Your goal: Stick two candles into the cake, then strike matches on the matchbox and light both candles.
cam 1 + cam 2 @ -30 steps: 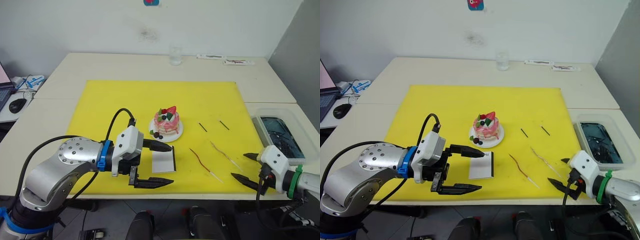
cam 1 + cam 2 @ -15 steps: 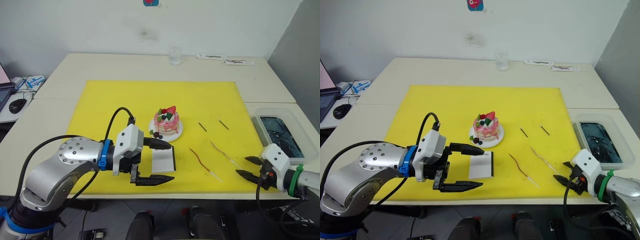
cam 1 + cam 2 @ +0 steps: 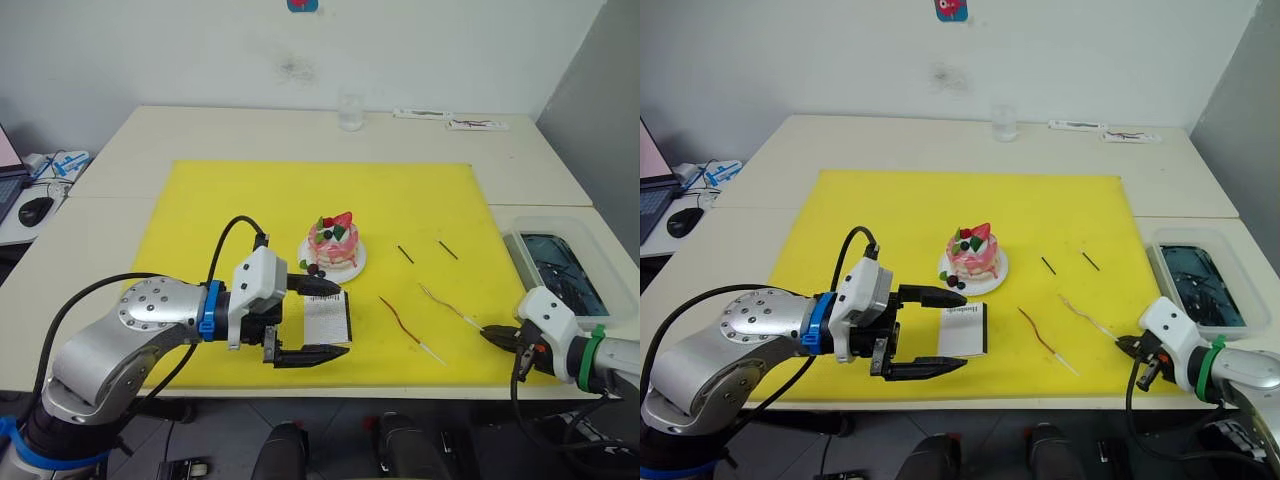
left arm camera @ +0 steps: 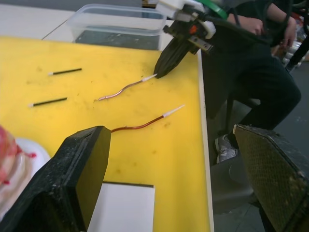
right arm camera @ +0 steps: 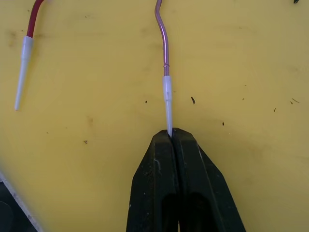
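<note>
The pink-and-white cake point(image 3: 335, 243) sits on its small white plate point(image 3: 358, 265) mid-mat. Just in front lies the white matchbox point(image 3: 327, 318), with my left gripper point(image 3: 342, 320) open in the air above it, not touching. Two short dark matches point(image 3: 405, 254) point(image 3: 448, 250) lie right of the cake. The dark red candle point(image 3: 400, 320) and the paler tan candle point(image 3: 445, 303) lie nearer the front edge. My right gripper point(image 5: 170, 135) rests on the mat, shut on the tan candle's point(image 5: 166, 72) white end at the very fingertips.
A yellow mat point(image 3: 250, 200) covers the table. A clear plastic tub point(image 3: 560, 270) stands at the right, close to my right arm. A glass point(image 3: 351, 112) and flat packets point(image 3: 450, 118) sit at the back. A seated person point(image 4: 251, 63) is beyond the table's front edge.
My right gripper moved in to the tan candle's white end and closed from wide open to shut. The left gripper barely moved, staying open over the matchbox.
</note>
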`<state>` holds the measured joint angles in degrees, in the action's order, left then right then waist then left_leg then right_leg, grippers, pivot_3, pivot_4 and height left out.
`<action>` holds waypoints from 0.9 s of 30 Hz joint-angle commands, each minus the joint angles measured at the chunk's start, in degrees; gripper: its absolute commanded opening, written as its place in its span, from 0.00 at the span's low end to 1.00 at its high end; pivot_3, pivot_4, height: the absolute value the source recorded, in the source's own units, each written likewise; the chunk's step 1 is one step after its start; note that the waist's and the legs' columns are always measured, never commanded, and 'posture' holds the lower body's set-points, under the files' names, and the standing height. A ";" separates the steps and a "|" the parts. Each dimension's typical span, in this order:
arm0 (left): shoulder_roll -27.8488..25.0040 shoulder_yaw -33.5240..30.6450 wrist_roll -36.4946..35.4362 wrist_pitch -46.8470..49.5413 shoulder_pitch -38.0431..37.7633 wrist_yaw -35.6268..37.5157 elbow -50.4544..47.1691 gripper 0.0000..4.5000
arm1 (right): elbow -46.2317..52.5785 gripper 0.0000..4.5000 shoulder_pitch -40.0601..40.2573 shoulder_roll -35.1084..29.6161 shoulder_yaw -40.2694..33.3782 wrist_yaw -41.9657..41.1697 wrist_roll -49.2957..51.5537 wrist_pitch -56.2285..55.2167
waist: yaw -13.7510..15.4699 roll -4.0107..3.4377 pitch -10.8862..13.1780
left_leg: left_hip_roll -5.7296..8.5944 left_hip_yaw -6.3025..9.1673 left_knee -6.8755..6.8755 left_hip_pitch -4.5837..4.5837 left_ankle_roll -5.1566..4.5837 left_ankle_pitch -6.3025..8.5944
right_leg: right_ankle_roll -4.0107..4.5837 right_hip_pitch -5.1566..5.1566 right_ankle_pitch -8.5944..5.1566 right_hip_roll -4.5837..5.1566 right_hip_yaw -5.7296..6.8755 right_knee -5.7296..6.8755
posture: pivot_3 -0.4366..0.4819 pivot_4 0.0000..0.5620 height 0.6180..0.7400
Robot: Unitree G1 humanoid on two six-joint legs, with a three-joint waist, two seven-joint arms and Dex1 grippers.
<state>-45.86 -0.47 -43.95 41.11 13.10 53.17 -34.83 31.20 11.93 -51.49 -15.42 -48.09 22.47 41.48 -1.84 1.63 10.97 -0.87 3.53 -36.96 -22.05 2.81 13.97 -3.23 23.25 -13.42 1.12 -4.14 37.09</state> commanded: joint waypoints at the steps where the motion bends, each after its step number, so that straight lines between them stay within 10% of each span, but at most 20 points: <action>1: 0.63 -3.75 -4.27 3.82 -1.35 -3.39 0.88 1.00 | 3.32 0.00 -2.04 -0.77 -6.32 -2.04 6.09 2.49 | -0.05 0.01 0.01 | 0.00 0.02 0.00 0.00 0.00 0.00 | 0.00 0.00 0.00 0.00 0.01 0.00 | 0.48 0.27 1.00; 8: 4.46 -7.78 -17.98 13.51 -2.27 -10.84 3.47 1.00 | 8.11 0.00 -9.59 1.20 -11.42 -0.28 24.06 12.09 | -0.01 0.04 0.02 | 0.00 0.09 -0.01 -0.01 0.00 0.00 | 0.00 -0.01 0.00 -0.01 0.05 0.01 | 0.48 0.27 1.00; 18: 20.32 -7.74 -37.50 14.27 4.98 -30.46 7.65 1.00 | 3.88 0.00 -32.32 15.66 0.55 17.62 47.16 19.28 | 0.00 0.06 0.03 | 0.04 0.21 -0.01 -0.06 -0.01 -0.01 | -0.07 -0.02 0.07 -0.06 0.04 0.02 | 0.48 0.27 1.00; 27: 25.32 -7.55 -48.41 9.64 5.64 -38.19 8.49 1.00 | 0.45 0.00 -36.67 18.73 5.06 26.08 58.71 19.31 | 0.06 0.05 0.03 | 0.09 0.39 0.00 -0.41 -0.01 0.00 | -0.23 0.15 0.16 -0.04 0.15 -0.02 | 0.48 0.27 1.00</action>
<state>-21.01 -7.12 -89.79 52.31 18.12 15.81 -25.93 31.27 -23.76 -32.94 -10.29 -22.93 78.45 61.46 -1.77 1.68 11.00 -0.78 3.93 -36.96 -22.46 2.80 13.96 -3.46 23.40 -13.26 1.08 -3.97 37.08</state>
